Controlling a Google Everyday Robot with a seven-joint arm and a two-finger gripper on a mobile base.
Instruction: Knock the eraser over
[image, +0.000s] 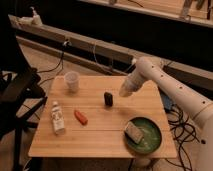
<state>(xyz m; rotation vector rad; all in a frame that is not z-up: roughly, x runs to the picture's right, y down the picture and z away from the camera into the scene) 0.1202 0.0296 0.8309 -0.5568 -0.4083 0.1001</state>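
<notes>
Camera view: upright eraser (108, 98), jaws beside

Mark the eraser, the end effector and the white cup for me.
eraser (108, 98), camera view, middle of its upright front face.
end effector (125, 91), camera view, its tip, close beside the eraser.
white cup (72, 81), camera view, its side wall.

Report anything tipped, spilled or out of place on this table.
Nothing stands out. The eraser stands upright mid-table, the cup is upright, the sponge sits on the green plate, no spills. The gripper hovers just right of the eraser in the picture.
</notes>
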